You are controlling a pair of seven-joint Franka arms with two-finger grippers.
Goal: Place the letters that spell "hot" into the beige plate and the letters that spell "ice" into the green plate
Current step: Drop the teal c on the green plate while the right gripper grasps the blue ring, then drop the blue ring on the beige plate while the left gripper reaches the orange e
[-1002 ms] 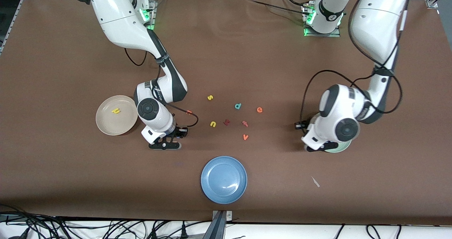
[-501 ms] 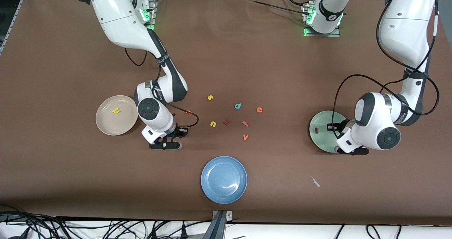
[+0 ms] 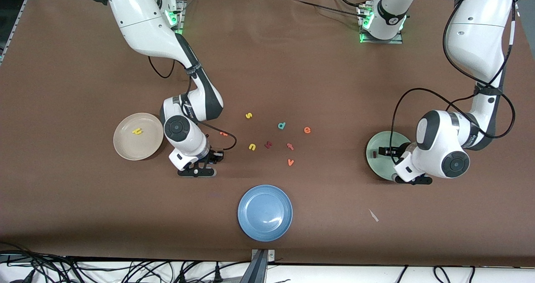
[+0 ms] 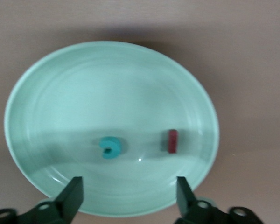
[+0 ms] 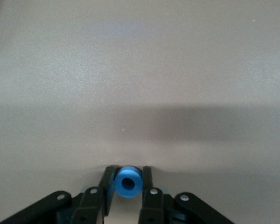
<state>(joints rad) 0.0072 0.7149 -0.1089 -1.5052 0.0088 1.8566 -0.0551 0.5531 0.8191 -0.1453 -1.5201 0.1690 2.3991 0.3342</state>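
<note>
My right gripper is shut on the blue ring-shaped o, low over the bare table next to the beige plate. The yellow h lies in that plate. In the front view the right gripper hides the o. My left gripper hangs open and empty over the green plate. The teal c and the dark red i lie in that plate. In the front view the left gripper is over the green plate. The orange e and the orange t lie on the table.
Loose letters sit mid-table: a yellow s, teal d, yellow n, a dark red letter, pinkish-red t and orange v. A blue plate sits nearer the front camera.
The left arm swung toward its own end of the table, uncovering the green plate, and its gripper opened. The right gripper closed on the blue o and barely moved.
</note>
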